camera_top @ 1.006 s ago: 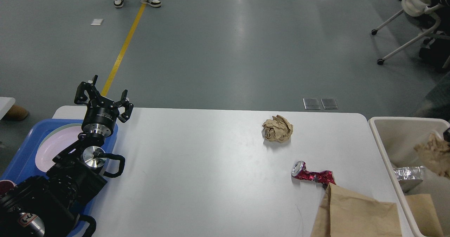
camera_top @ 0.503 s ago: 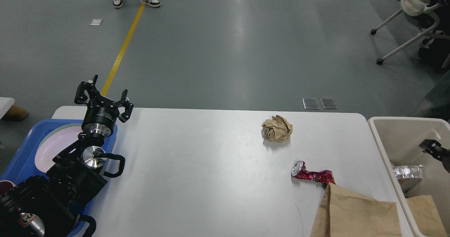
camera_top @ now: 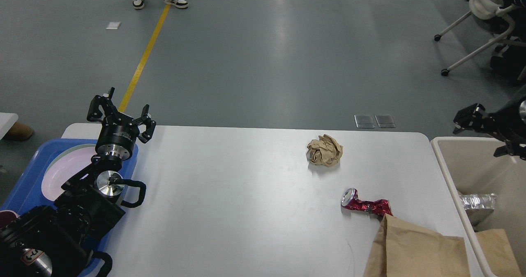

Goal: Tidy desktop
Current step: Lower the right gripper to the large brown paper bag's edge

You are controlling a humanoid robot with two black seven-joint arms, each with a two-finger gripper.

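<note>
— Grey floor (camera_top: 263, 55) with a yellow line (camera_top: 144, 55) fills the background. What sits in front of it?

— A wide white desktop (camera_top: 230, 211), taking up the lower middle of the view. A beige bin (camera_top: 446, 162) stands just past its right edge, and a blue tray (camera_top: 31, 178) with a pale plate (camera_top: 68, 166) lies at its left edge.

— And on the desktop itself?

— A brown paper bag (camera_top: 415, 250) at the near right corner, a crushed red can (camera_top: 363, 205) touching the bag's top corner, and a crumpled paper ball (camera_top: 324, 149) near the far edge, apart from the can.

— The arms?

— The left gripper (camera_top: 119, 114) is over the tray's far corner, fingers spread, nothing in them. The right gripper (camera_top: 485, 135) is over the bin's far rim; it seems empty, but it is too dark to read how wide it stands.
</note>
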